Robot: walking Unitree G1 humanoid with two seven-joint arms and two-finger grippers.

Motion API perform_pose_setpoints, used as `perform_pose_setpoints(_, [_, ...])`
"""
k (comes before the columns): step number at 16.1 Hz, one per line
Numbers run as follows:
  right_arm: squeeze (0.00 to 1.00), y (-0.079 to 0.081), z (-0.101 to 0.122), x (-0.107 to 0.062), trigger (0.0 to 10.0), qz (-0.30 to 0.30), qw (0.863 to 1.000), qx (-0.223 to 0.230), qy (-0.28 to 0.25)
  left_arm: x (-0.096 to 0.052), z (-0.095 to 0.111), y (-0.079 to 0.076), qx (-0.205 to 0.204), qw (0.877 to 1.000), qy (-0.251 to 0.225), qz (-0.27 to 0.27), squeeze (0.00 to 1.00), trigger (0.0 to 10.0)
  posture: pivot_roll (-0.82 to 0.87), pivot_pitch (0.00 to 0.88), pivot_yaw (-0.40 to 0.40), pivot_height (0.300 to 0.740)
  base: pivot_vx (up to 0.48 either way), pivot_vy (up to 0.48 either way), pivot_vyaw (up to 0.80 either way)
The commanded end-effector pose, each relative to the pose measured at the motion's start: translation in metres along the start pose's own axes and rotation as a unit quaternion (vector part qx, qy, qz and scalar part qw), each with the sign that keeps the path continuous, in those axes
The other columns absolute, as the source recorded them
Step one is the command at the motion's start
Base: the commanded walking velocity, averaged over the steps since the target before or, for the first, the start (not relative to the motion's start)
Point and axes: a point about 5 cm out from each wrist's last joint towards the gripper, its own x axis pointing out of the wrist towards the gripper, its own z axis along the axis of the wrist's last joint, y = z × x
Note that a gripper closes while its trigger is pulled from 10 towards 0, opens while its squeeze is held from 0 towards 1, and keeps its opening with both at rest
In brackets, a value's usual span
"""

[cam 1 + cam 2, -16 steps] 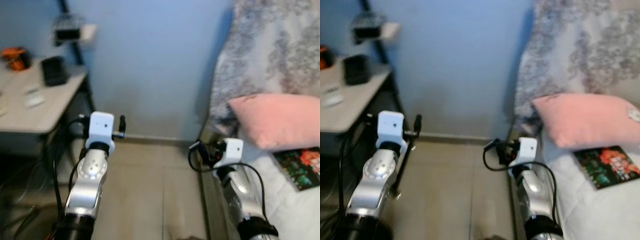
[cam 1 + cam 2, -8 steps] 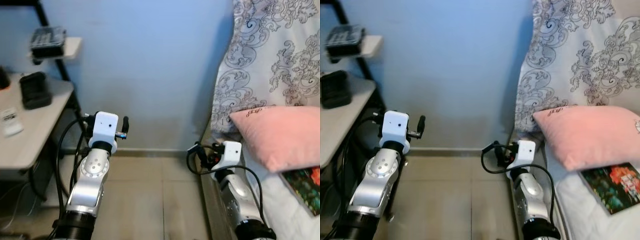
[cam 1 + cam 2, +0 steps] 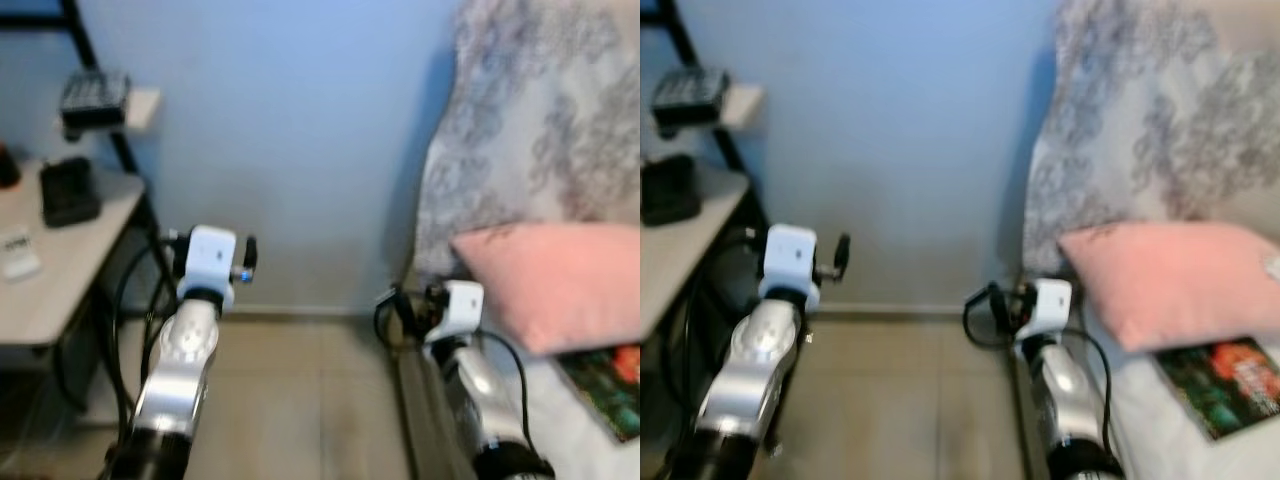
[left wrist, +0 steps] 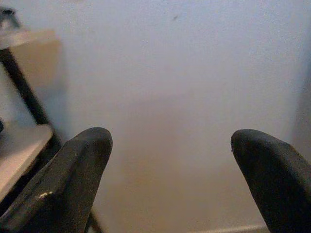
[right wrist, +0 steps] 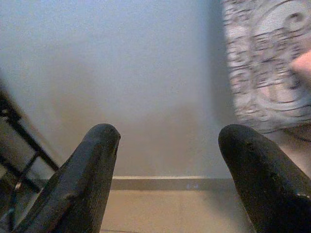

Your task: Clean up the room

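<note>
Room items: pink pillow [image 3: 555, 285] and a colourful book [image 3: 1225, 385] lie on the bed [image 3: 1200, 440] at the right of the frame; small dark objects sit on the table [image 3: 45, 300] at the left edge and on the shelf [image 3: 135, 100] in the upper left.
Book position: lower right of the frame, flat on the bedding, its upper edge touching or just under the pillow; I cannot tell which.
Pillow handling: judged soft and light; it will sag, so pinch deep at a corner or along an edge.
Book handling: judged stiff, thin and fairly light; the cover may be slippery. Take it at a free edge, clamping across its thickness.
Left gripper [image 4: 170, 160]: fingers spread wide, holding nothing, facing the blue wall [image 3: 300, 130].
Right gripper [image 5: 167, 160]: fingers spread wide, holding nothing, facing the wall and skirting, with the patterned bedcover [image 5: 267, 63] to one side.
Floor [image 3: 300, 400]: tiled strip between my two arms.
Image quality: head views blurred; table items too indistinct to identify.
</note>
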Motion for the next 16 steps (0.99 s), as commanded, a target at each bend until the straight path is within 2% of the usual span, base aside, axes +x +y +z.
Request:
perform_pose_setpoints(1, [0.00, -0.003, 0.007, 0.002, 10.0, -0.001, 1.000, -0.010, -0.010, 0.000, 0.005, -0.005, -0.004, 1.000, -0.008, -0.007, 0.00, 10.0, 0.12, 0.000, -0.024, 0.740, 0.469, 0.000, 0.00])
perform_pose_setpoints(8, [0.00, -0.001, 0.004, 0.003, 10.0, 0.003, 1.000, -0.003, 0.000, -0.002, 0.004, -0.003, -0.007, 1.000, -0.010, 0.000, 0.00, 10.0, 0.13, 0.000, -0.027, 0.740, 0.467, 0.000, 0.00])
perform_pose_setpoints(12, [0.00, -0.005, 0.002, 0.000, 10.0, -0.009, 1.000, -0.012, 0.005, -0.003, -0.003, -0.005, -0.001, 1.000, 0.010, 0.000, 0.00, 10.0, 0.13, 0.000, -0.025, 0.740, 0.000, 0.000, 0.00])
perform_pose_setpoints(15, [0.00, -0.009, 0.007, -0.002, 10.0, -0.028, 0.999, -0.014, -0.016, -0.004, -0.002, -0.008, 0.007, 1.000, -0.004, -0.018, 0.00, 10.0, 0.12, 0.000, -0.023, 0.740, 0.000, 0.000, 0.00])
perform_pose_setpoints(16, [0.00, -0.013, 0.011, -0.007, 10.0, -0.039, 0.999, -0.014, -0.027, -0.010, -0.003, -0.009, 0.005, 0.999, -0.009, -0.033, 0.00, 10.0, 0.12, 0.000, -0.026, 0.740, 0.000, 0.000, 0.00])
